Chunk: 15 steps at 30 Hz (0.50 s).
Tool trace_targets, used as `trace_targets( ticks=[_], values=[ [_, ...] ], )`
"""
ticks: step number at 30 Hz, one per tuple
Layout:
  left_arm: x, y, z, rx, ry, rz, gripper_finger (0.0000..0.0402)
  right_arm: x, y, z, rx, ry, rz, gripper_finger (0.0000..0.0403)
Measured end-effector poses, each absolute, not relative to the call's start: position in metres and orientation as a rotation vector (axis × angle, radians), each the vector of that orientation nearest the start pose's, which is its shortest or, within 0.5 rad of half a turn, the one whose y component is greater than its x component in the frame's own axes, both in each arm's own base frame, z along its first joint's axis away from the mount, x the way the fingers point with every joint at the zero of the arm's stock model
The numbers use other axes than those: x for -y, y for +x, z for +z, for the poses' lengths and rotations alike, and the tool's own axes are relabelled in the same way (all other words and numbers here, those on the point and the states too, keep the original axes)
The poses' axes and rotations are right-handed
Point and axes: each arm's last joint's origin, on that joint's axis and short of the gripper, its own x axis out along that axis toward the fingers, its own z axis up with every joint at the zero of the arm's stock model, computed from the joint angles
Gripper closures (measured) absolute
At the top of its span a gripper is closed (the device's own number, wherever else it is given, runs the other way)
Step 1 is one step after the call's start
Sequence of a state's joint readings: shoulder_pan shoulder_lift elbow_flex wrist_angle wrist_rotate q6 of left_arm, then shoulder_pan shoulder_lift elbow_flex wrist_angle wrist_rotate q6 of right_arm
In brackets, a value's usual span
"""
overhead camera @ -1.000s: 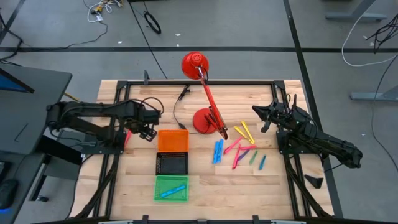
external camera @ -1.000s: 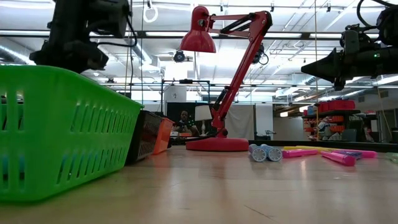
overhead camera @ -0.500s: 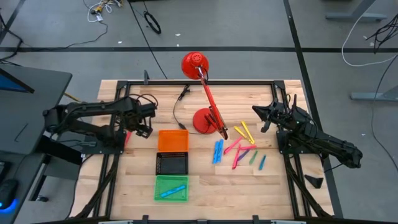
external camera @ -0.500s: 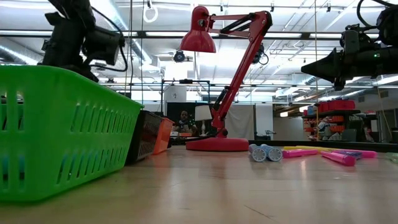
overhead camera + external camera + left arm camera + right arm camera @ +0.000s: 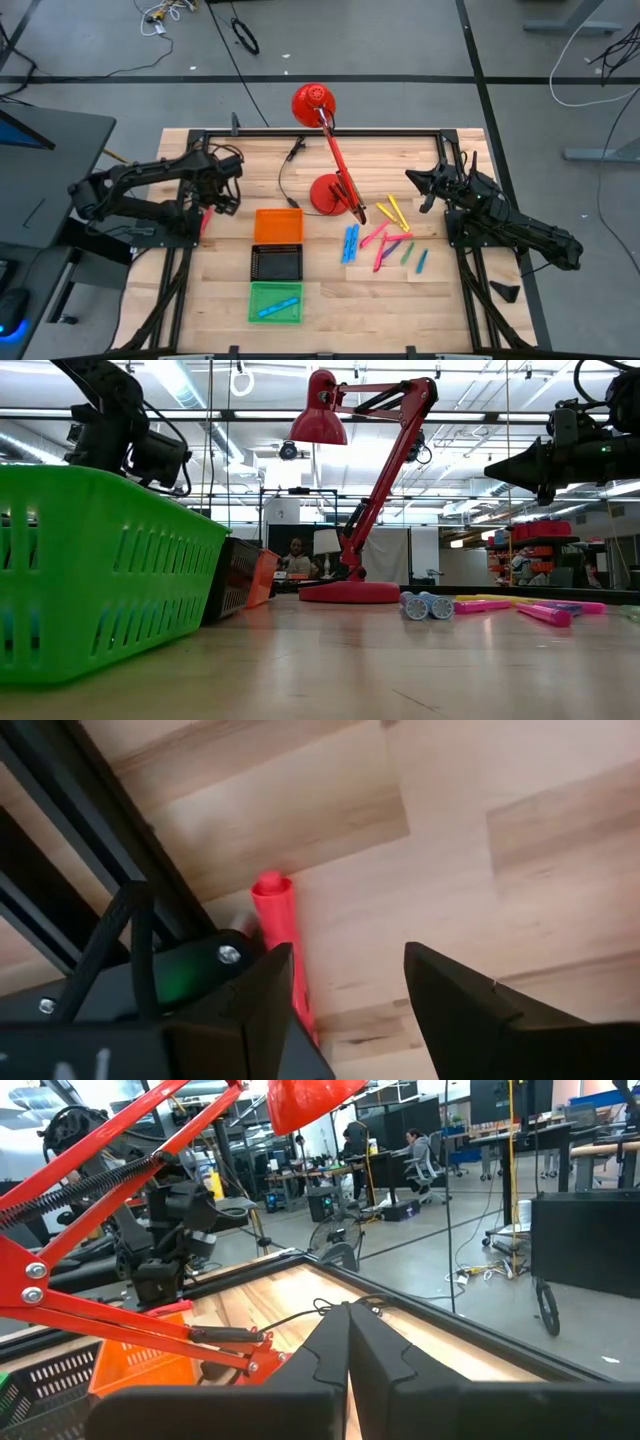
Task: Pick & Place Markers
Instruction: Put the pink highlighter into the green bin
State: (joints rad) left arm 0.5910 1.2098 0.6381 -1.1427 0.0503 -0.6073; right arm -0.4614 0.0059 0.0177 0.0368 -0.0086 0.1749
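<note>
Since the earlier high view, the left gripper (image 5: 228, 196) has been swung from beside the orange tray toward ten o'clock, ending near the table's left frame rail, while the right gripper (image 5: 412, 179) has been left unmoved at about three o'clock with its jaws pressed together on nothing. The left jaws are held partly apart and nothing is seen between them. In the left wrist view, a short red plastic marker, smooth and cylindrical (image 5: 283, 942), is seen lying on the pale wooden tabletop (image 5: 480, 870) just beside the black metal frame rail (image 5: 90, 840), its long axis running away from the gripper and roughly in line with the fingers; it lies close below the left finger rather than centred in the gap, so a small sideways shift is judged necessary before closing. This marker is nearer the left arm. The loose cluster of blue, pink, yellow and green markers (image 5: 385, 240) is spread at four o'clock, nearer the right arm. One blue marker (image 5: 279, 306) is already lying in the green slatted plastic tray (image 5: 254, 303) at six o'clock.
</note>
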Motion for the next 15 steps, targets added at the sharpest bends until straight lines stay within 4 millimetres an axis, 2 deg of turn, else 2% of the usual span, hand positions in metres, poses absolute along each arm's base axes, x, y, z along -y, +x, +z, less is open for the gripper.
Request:
trace_targets(
  ticks=[7,15],
  values=[
    [-0.091,0.117,0.163,-1.491,-1.032,0.928,0.0202,0.043,0.087,0.173,0.087,0.160,-0.447,0.0392],
    [-0.099,0.111,0.162,-1.465,-1.066,0.952,0.0202,0.043,0.087,0.173,0.087,0.161,-0.447,0.0392]
  ],
)
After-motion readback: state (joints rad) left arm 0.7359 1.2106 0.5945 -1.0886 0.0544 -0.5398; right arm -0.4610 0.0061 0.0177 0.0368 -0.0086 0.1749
